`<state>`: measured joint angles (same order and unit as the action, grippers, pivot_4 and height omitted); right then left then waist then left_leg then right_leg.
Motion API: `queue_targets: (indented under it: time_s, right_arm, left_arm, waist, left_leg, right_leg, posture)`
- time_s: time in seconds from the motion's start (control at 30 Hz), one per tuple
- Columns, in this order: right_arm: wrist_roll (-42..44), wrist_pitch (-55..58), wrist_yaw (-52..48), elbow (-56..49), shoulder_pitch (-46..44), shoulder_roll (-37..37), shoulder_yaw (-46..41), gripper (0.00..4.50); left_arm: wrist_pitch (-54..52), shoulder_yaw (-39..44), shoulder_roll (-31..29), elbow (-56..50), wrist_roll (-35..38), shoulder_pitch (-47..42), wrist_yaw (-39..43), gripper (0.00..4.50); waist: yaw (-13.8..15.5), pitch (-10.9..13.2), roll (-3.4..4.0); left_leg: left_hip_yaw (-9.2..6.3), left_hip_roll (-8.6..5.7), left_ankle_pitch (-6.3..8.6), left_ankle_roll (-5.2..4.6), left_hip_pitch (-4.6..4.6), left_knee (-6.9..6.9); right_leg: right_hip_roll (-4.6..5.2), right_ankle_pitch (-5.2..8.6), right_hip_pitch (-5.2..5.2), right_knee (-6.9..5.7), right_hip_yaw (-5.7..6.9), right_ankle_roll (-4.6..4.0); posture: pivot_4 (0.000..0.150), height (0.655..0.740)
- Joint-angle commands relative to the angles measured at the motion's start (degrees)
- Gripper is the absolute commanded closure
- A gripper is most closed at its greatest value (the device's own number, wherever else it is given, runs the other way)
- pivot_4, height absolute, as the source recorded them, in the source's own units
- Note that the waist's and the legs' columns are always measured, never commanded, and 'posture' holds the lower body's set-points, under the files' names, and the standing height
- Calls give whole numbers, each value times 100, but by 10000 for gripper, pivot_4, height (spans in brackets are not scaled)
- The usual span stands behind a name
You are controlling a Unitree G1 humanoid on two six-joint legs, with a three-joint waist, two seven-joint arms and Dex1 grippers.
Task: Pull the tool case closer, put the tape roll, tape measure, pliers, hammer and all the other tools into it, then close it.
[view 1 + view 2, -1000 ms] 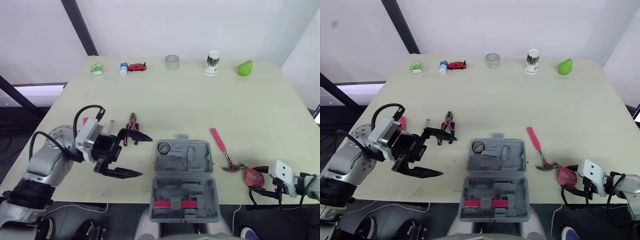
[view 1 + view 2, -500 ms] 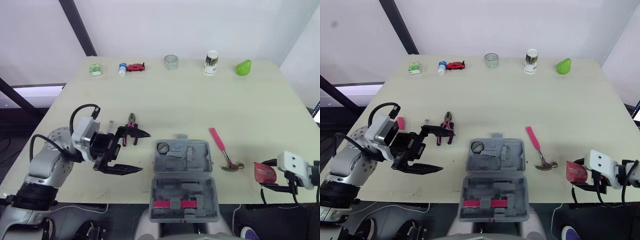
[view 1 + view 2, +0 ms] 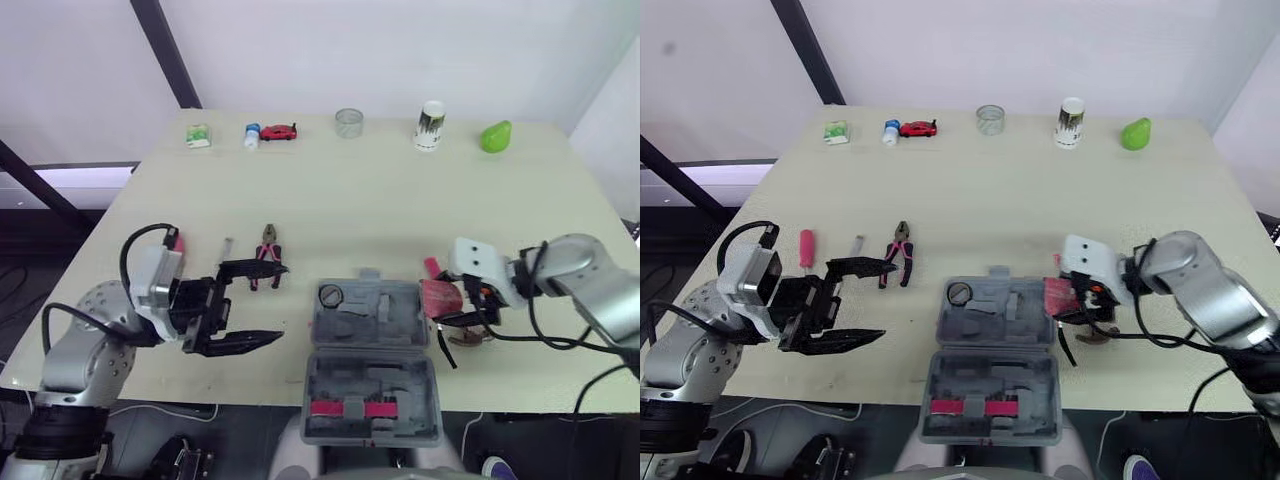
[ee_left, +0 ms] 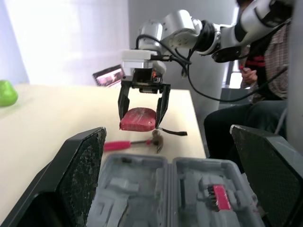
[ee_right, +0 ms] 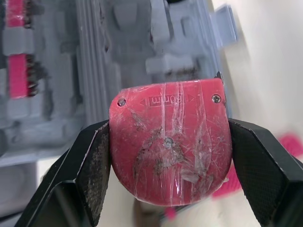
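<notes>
A big pale wooden table [image 3: 400, 220] holds everything. A grey plastic tool case [image 3: 370, 360] lies open and flat near the front edge, in the middle. Its near half has a pink strip in it. A small black ring-shaped roll [image 3: 330, 295] sits in the far left pocket.

The left gripper [image 3: 282, 302] hangs over the table to the left of the case. Its two black fingers are spread wide apart and it holds nothing.

The right gripper [image 3: 442, 300] is by the case's right edge. Its fingers squeeze a red, scratched tape measure [image 5: 169, 142] from both sides. The tape measure is up in the air, just beside the case.

Under it lies a hammer with a pink handle [image 4: 123, 144], partly hidden.

Pliers with pink and black handles [image 3: 267, 255] lie left of the case, near the left gripper. Further left is a pink-handled screwdriver [image 3: 806, 247].

Along the back edge stand a clear cup [image 3: 349, 122], a white can [image 3: 431, 125], a green pear shape [image 3: 494, 136] and a red toy car [image 3: 280, 131].
</notes>
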<state>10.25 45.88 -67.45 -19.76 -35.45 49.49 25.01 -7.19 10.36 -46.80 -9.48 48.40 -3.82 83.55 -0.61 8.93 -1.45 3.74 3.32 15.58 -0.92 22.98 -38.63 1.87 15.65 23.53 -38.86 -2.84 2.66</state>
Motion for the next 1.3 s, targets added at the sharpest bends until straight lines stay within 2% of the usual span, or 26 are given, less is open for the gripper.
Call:
queue_targets:
  time_s: [0.03, 0.37, 0.53, 1.3]
  right_arm:
    - [-322, 262, 18, 137, -528, -369, 616, 13400]
    - [-1339, 368, 111, 1064, -1464, -1315, 2036, 13400]
    - [-1815, 269, 165, 1722, -1751, -1413, 2319, 13400]
    - [-2301, 780, 263, 1770, -1397, -1755, 2395, 13400]
  left_arm:
    - [-65, 295, 11, -135, -13, 64, -41, 0]
    - [13, 665, -61, 160, -441, 120, -126, 0]
    - [-16, 687, -39, 115, -554, 134, -95, 0]
    - [-234, 649, 130, -84, -476, -51, -248, 0]
  waist:
    - [-13, 0, 0]
    - [-19, 1, 1]
    - [-15, 1, 1]
    - [-54, -5, -7]
  left_leg:
    - [-2, 0, 0, 0, 0, 0]
    - [-6, 1, 0, 0, 3, 1]
    - [-6, 1, 0, 0, 4, 1]
    - [-11, 2, 0, 0, 1, 2]
  right_leg:
    - [-1, 0, 0, -1, 2, 0]
    - [-1, 0, 4, -2, 11, -2]
    - [0, 0, 5, -3, 15, -3]
    - [0, -1, 4, -7, 18, -4]
  posture:
    - [1500, 7400]
    - [1500, 7400]
    - [1500, 7400]
    - [1500, 7400]
